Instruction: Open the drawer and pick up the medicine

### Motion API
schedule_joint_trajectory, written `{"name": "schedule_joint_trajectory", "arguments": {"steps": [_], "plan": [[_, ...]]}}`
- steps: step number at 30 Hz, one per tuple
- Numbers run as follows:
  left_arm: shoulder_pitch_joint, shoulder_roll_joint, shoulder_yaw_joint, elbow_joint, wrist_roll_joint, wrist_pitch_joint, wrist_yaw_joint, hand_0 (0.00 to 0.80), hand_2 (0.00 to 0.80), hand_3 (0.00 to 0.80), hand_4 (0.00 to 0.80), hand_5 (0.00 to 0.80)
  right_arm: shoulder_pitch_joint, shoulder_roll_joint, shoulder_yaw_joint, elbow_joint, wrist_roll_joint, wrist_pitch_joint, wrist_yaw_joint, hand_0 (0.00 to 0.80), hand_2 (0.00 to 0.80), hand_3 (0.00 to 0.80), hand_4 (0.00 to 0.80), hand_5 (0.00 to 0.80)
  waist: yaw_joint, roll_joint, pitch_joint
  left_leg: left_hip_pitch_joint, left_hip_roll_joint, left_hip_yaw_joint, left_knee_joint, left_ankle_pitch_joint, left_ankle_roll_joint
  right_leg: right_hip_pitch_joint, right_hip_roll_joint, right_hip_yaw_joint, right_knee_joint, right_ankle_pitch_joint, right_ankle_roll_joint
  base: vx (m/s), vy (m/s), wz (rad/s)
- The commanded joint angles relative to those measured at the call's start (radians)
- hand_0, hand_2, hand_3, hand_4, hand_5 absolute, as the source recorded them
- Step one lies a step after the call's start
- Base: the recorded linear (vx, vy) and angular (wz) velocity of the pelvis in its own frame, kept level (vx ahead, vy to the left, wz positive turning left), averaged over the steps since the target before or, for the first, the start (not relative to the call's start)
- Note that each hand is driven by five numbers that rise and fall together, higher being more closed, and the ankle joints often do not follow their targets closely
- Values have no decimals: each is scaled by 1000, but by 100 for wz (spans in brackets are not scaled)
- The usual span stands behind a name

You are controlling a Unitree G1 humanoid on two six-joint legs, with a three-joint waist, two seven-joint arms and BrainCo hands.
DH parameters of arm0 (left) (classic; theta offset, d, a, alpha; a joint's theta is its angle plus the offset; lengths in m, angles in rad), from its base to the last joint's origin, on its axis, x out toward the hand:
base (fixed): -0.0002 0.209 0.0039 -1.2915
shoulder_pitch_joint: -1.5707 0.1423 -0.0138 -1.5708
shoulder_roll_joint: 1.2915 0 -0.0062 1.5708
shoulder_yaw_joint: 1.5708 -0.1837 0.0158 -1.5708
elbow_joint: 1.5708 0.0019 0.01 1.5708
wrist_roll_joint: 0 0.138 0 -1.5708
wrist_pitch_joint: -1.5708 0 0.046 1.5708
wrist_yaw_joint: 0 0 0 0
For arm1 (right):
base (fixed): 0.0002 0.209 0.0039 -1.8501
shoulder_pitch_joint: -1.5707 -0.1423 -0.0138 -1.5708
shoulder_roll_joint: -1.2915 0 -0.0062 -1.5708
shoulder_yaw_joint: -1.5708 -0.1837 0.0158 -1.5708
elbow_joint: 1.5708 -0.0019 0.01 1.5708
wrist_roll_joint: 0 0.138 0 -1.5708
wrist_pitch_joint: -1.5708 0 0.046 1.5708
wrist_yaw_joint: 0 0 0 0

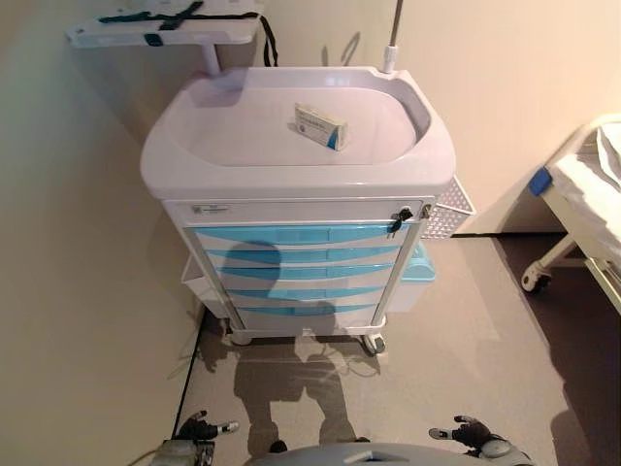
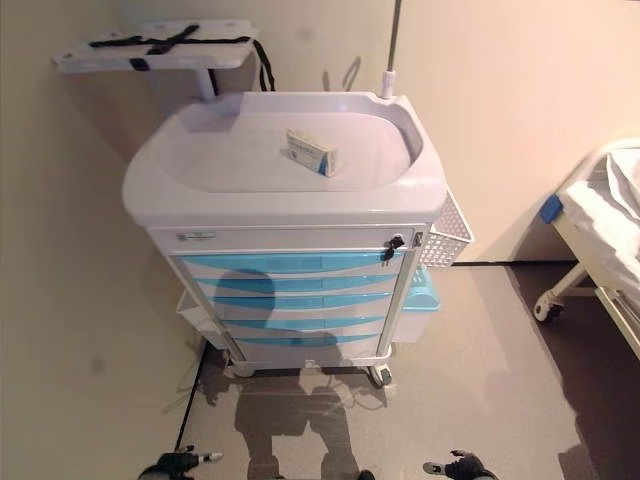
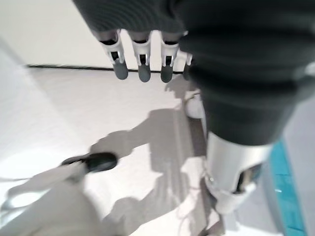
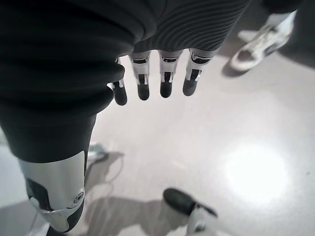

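Both hands hang low and open, left hand (image 1: 199,425) and right hand (image 1: 470,431), holding nothing. The cart (image 1: 291,282) with its shut drawers (image 1: 296,254) stands far ahead of them. The medicine box (image 1: 320,125) lies on top.

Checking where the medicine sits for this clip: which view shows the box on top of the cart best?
The left eye view: the medicine box lies in full sight on the cart's top tray, above the shut drawers. The right eye view shows much the same. Neither wrist view shows the box, mostly floor past each hand.
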Motion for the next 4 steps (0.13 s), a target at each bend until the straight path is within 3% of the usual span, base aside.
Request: {"name": "schedule_joint_trajectory", "arguments": {"steps": [1,4], "plan": [[-42,-3,1,44,58,-7,-8,0,0,0,0,0,-28,25,34,22,-26,0,14,0,0,0,0,0,30,-41,-18,-17,-61,25,0,4,25,-23,-4,1,60,-31,62,0,0,4],[-32,-13,-2,66,77,-2,-15,0,0,0,0,0,-22,34,42,21,-30,-1,18,0,0,0,0,0,38,-44,-23,-11,-62,20,0,3,25,-11,-4,-5,59,-35,62,1,-7,5]]}}
